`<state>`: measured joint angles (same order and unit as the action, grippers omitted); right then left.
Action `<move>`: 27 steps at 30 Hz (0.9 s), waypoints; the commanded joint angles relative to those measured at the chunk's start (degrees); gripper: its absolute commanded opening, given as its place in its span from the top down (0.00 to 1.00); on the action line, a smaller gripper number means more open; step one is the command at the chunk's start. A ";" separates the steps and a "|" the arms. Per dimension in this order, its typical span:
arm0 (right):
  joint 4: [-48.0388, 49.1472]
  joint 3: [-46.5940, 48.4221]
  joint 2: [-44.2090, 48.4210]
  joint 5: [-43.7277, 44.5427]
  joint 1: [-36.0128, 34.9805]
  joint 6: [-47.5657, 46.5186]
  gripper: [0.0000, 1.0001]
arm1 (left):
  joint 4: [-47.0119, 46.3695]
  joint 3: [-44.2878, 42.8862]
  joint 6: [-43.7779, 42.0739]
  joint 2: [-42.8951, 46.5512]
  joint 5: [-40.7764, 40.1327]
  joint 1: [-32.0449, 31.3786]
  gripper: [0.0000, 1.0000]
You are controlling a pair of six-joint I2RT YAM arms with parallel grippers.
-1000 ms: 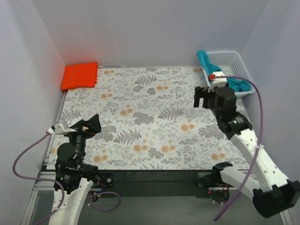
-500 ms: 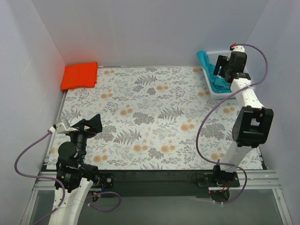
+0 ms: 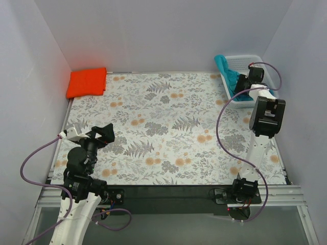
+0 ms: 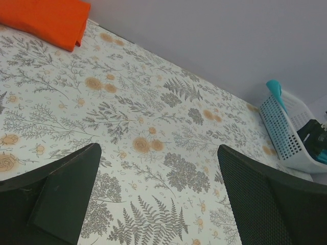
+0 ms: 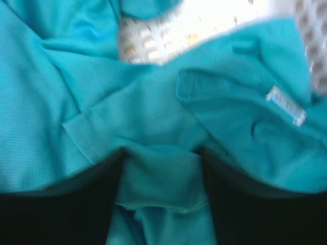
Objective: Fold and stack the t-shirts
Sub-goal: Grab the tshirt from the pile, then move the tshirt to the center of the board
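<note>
A flowered table point(image 3: 168, 127) between pale walls point(image 3: 153, 35). The orange t-shirt point(image 3: 88, 82) lies folded in the far left corner, long side left-right. The teal t-shirt point(image 5: 153, 112) is crumpled in the basket point(image 3: 250, 60); the right gripper point(image 5: 161, 155) straddles its fold, clamping unclear. The left gripper point(image 4: 157, 153) stands wide apart.

A white mesh basket point(image 3: 248, 62) sits at the upper right of the floral-patterned desk point(image 3: 168, 127).

The table point(image 3: 168, 127) lies open across its whole middle, free to cross from either side. The folded orange-red t-shirt point(image 3: 88, 82) fills the far left corner; the white basket point(image 3: 246, 57), holding the teal t-shirt point(image 3: 223, 65), blocks the far right.
</note>
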<state>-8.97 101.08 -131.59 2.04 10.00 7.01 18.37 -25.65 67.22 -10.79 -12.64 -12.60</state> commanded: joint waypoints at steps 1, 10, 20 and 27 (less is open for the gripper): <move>-0.08 2.46 -0.25 -1.60 -0.16 -0.67 0.46 | -0.35 0.16 -1.04 -0.73 0.34 -0.23 0.02; -0.52 4.04 10.19 -3.72 -0.77 -2.16 0.99 | -0.35 0.25 -1.04 0.06 0.25 -0.23 0.02; -0.43 7.46 33.75 -4.24 -15.34 -6.83 0.99 | -0.35 0.60 -0.86 2.52 -0.72 -0.23 0.02; 2.72 12.48 43.95 -15.55 -33.70 -5.88 0.99 | -0.70 0.78 -0.69 4.46 -0.72 -0.23 0.02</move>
<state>-9.28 111.79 -90.41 -6.68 -19.62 0.16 18.31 -25.54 67.02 -7.07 -12.86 -12.60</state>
